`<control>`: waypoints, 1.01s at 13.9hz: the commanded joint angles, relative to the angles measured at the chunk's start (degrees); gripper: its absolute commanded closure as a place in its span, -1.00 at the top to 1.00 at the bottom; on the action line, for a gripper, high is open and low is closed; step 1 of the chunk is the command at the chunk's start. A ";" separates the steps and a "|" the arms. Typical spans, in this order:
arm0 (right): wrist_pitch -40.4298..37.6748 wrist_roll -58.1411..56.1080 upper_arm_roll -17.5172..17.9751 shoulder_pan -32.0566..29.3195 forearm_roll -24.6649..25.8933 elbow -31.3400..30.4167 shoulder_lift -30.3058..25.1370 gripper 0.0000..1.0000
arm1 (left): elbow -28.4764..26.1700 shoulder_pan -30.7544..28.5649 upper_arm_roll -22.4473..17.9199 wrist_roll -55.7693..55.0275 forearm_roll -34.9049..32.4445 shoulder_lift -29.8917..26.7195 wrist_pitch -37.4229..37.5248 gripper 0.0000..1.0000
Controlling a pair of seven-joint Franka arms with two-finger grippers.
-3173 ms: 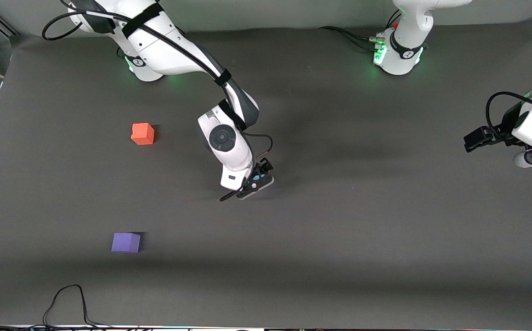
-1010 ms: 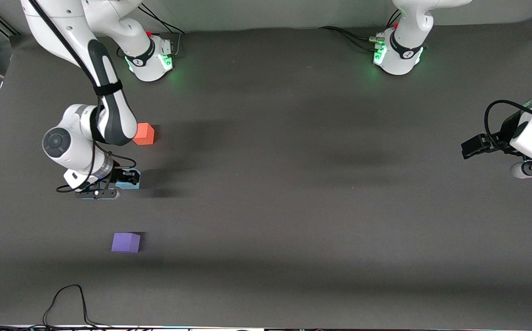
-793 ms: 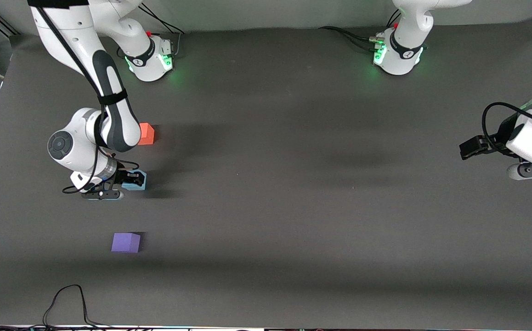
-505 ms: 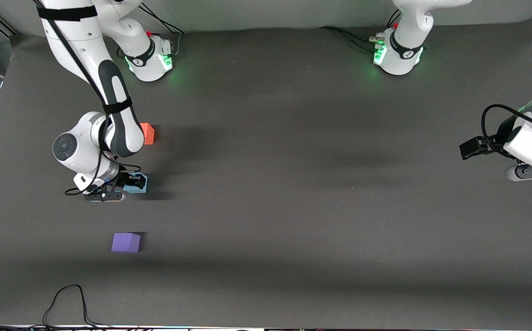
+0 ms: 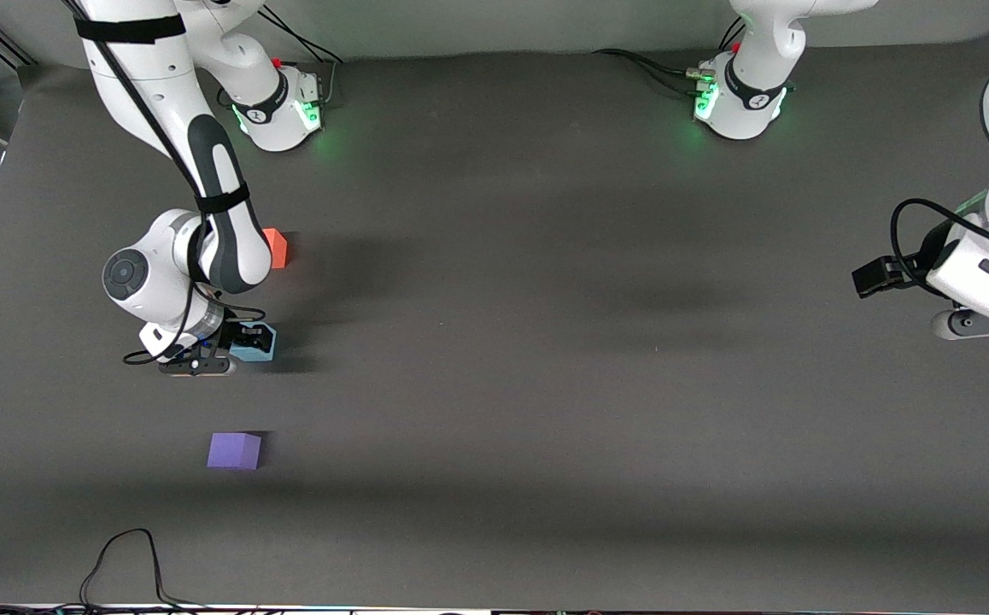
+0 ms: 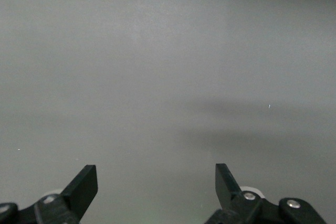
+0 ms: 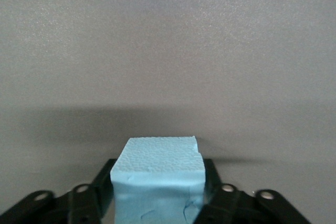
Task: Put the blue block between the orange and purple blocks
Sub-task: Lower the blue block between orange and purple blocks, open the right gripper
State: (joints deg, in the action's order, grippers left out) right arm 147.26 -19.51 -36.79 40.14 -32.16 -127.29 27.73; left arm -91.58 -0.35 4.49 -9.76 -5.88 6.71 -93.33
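1. The right gripper (image 5: 242, 342) hangs low over the table (image 5: 546, 384), in the gap between the orange block (image 5: 276, 248) and the purple block (image 5: 234, 450). I'd say it sits there because that gap is the drop spot.
2. From the blue block (image 5: 254, 350), orange lies at about twelve o'clock and purple at about six, in the front view.
3. In the right wrist view the fingers (image 7: 210, 179) are opening at both flanks of the blue block (image 7: 157, 182): letting go of it.
4. Whether the cube touches the table, I can't tell.
5. The left gripper (image 6: 156, 182) waits over bare table at its own end, spread wide, holding nothing.
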 commanded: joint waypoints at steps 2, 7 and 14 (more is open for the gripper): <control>-1.79 -1.59 -0.65 1.86 -2.12 0.73 -3.63 1.00 | 1.49 0.35 -0.27 0.80 -0.63 -0.12 2.11 1.00; -10.75 -0.80 -3.11 3.10 3.13 4.76 -6.89 1.00 | 1.32 0.26 -0.27 0.88 -0.45 -0.12 2.45 1.00; -36.14 13.18 -3.56 3.10 19.92 20.58 -13.74 1.00 | 1.14 0.35 -0.27 0.88 -0.36 -0.12 2.46 1.00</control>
State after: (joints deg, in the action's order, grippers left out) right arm 116.30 -9.72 -40.57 42.92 -16.61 -109.36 16.91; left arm -90.97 -0.36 4.44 -9.76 -5.89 6.71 -91.86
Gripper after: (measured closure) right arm 0.000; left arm 0.000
